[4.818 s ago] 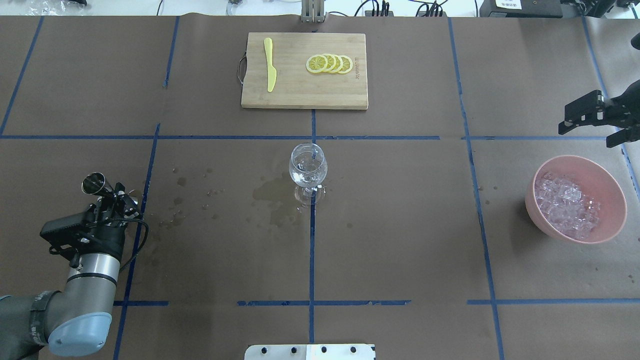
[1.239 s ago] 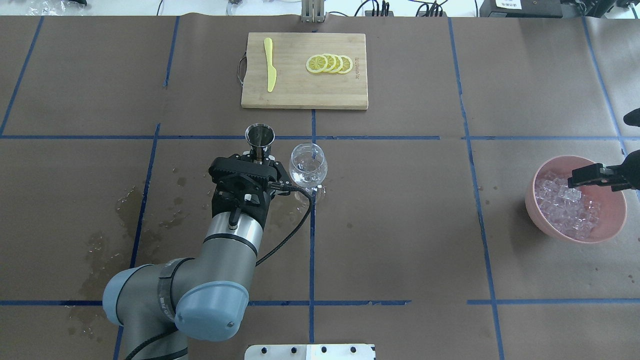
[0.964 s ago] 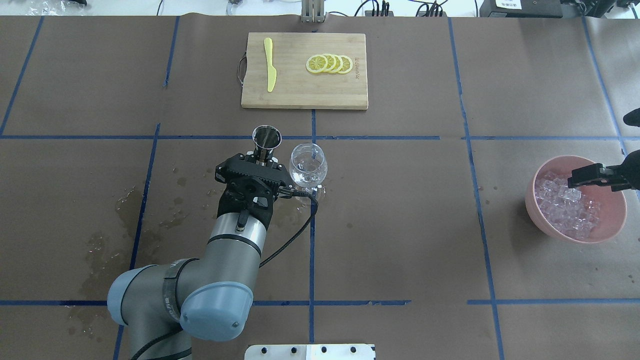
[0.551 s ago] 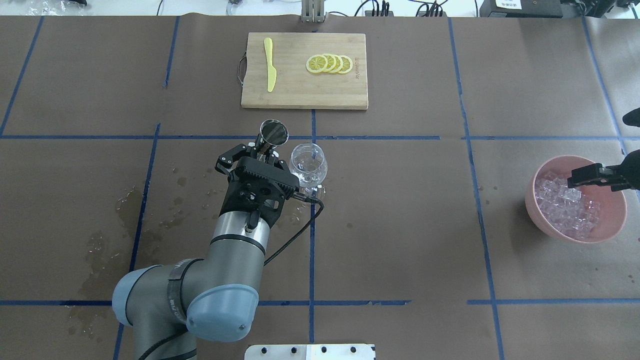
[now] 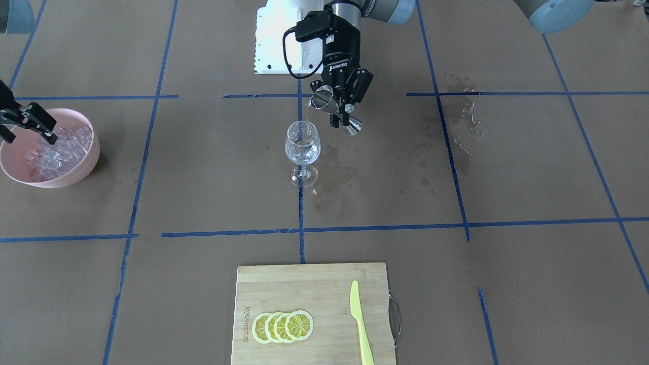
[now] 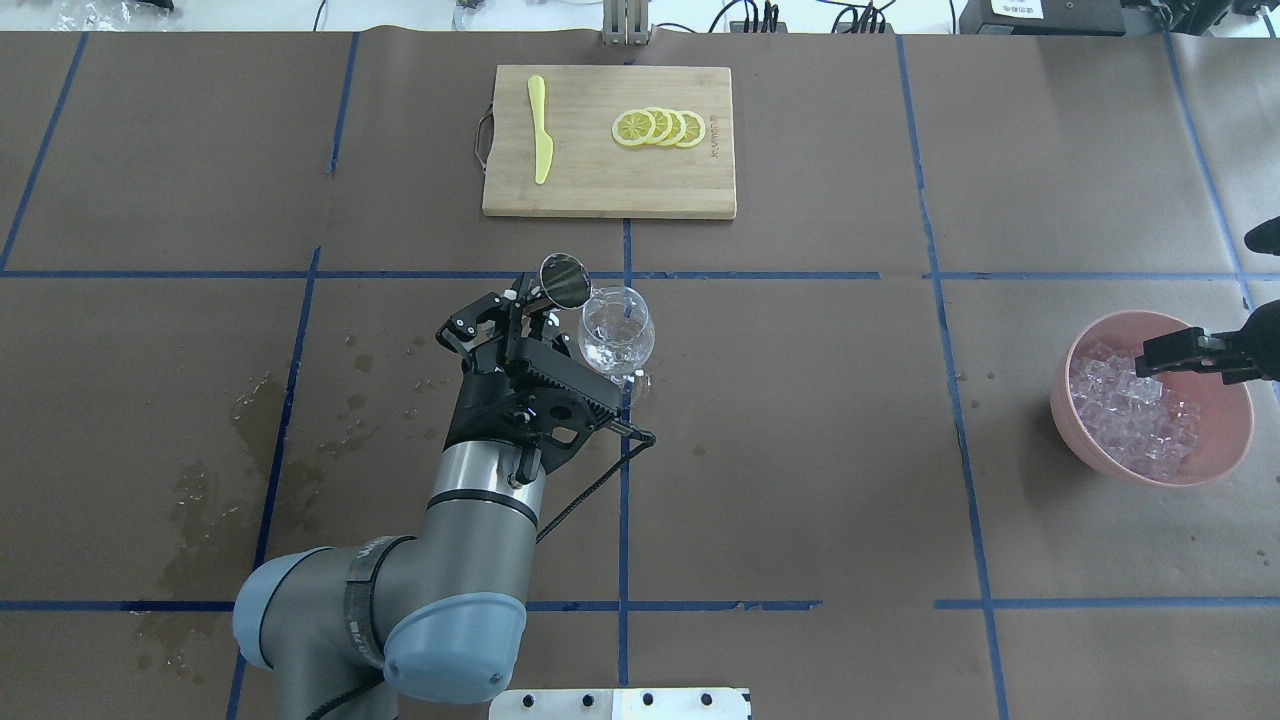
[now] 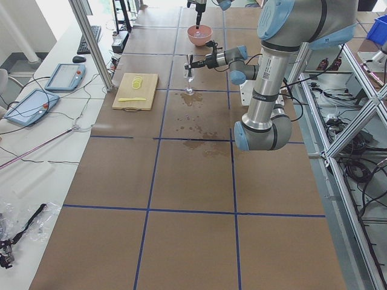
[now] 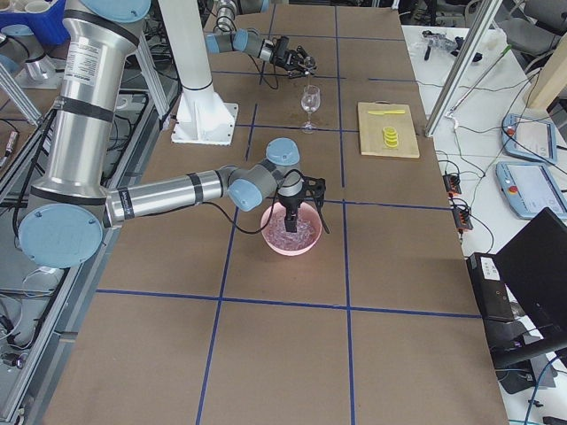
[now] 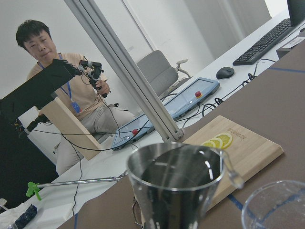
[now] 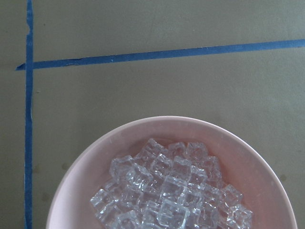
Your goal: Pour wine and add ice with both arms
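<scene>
The pour is under way, and the ice step is not yet begun. The left tool (image 5: 338,107) is closed on the waist of a steel jigger (image 5: 324,99) and tips it to the right, so that its mouth hangs over the left rim of the stemmed glass (image 5: 303,137) at the middle of the counter (image 6: 800,450). In the front view a thin thread seems to fall from the jigger's lip. A little of the wine (image 5: 302,156) already lies in the glass. How much is left in the jigger I cannot tell.

All the ice (image 10: 171,191) sits heaped in the pink bowl (image 10: 78,193) at the right of the counter. The right tool (image 8: 299,217) hangs over that bowl with its fingers apart and nothing between them. Gripping a cube and carrying it to the glass is all still to do.

4.8 s ago the left arm was at the near left of the counter with the jigger, and the right tool stood beyond the bowl's far side. Over the last 1.2 s the jigger has swung from upright just left of the glass to tilted over its rim, while the right tool has kept its place. A wet trail (image 6: 200,490) at the near left was not there 4.8 s ago.
</scene>
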Robot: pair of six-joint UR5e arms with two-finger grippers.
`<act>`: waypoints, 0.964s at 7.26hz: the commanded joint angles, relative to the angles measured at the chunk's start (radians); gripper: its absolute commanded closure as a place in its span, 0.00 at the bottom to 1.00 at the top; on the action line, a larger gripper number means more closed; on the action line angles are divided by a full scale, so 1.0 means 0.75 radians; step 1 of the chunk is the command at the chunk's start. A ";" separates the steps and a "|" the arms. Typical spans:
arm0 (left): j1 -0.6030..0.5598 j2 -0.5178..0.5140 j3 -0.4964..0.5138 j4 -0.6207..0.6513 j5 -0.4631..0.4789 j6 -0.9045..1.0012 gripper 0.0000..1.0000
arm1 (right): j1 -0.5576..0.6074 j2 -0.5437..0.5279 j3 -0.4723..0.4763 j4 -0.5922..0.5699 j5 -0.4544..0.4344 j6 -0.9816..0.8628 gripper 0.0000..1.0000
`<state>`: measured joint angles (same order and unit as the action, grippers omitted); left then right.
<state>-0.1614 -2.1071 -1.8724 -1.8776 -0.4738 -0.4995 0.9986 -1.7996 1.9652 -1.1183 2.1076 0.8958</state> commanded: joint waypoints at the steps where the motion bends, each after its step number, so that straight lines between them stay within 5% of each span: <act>1: 0.002 -0.001 0.005 0.000 0.014 0.124 1.00 | 0.000 -0.002 -0.004 0.000 0.000 0.000 0.00; 7: 0.002 0.003 0.026 0.002 0.100 0.430 1.00 | 0.000 0.004 -0.004 0.000 0.002 0.004 0.00</act>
<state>-0.1595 -2.1058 -1.8538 -1.8761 -0.4014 -0.2287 0.9986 -1.7974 1.9609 -1.1183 2.1081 0.8967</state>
